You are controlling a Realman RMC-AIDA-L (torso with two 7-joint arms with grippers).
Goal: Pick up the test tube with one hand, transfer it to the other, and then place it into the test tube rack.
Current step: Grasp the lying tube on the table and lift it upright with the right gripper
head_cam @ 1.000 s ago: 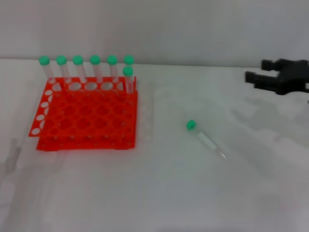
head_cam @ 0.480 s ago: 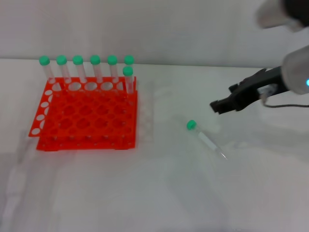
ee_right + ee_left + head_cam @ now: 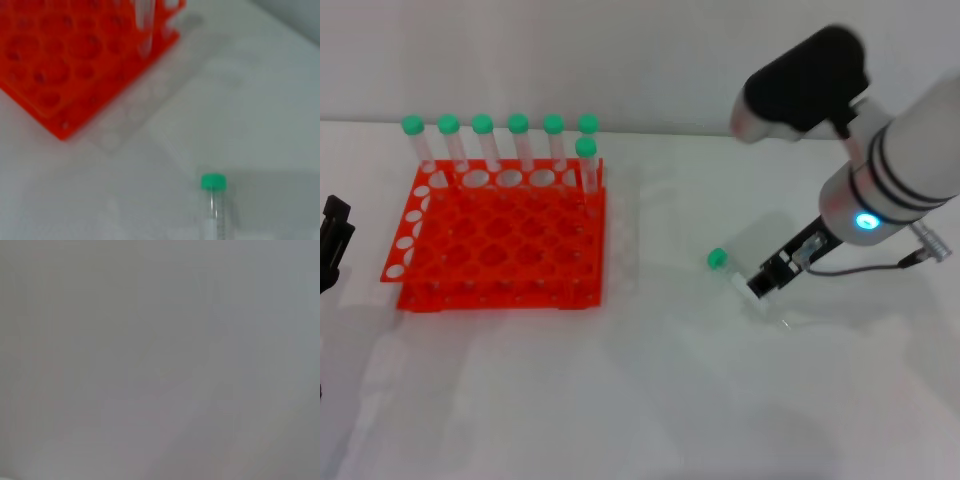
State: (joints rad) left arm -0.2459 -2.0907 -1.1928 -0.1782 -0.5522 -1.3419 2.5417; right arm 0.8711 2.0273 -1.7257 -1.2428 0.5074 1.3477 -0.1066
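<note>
The white table point(image 3: 650, 400) carries the orange test tube rack point(image 3: 500, 235), with seven green-capped tubes point(image 3: 518, 140) standing along its far edge. To the right of the rack the blue-lit right arm point(image 3: 890, 190) reaches down, its hand point(image 3: 775, 275) low over the test tube point(image 3: 740, 280), which lies flat on the table, cap toward the rack. Whether those fingers are parted or clenched I cannot tell. The left hand point(image 3: 332, 245) sits just left of the rack, its fingers unclear too.
</note>
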